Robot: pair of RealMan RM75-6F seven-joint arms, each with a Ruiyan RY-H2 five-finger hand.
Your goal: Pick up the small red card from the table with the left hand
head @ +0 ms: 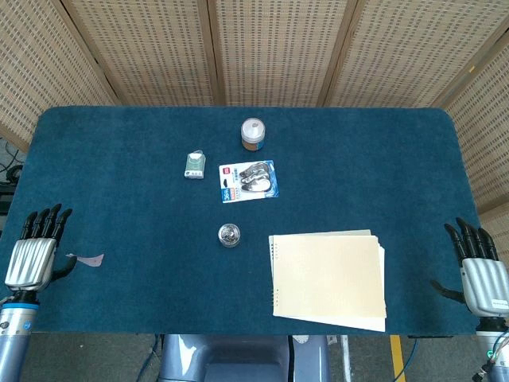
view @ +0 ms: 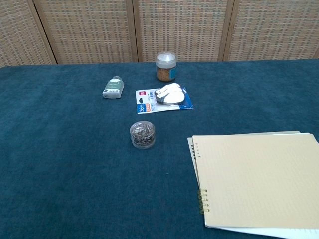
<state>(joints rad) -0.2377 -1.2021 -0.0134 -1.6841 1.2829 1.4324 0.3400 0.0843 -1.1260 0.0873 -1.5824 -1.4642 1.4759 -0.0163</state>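
Pale pink against the blue table (head: 119, 143), the small red card (head: 90, 259) sticks out from the left hand (head: 32, 259) at the table's near-left edge, apparently clinging to the thumb, so the pickup looks done. Far right, the right hand (head: 483, 280) rests open and empty. The chest view shows neither hand nor card.

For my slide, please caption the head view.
Left hand has the small card clinging to its thumb at the table's near-left edge; right hand idle.
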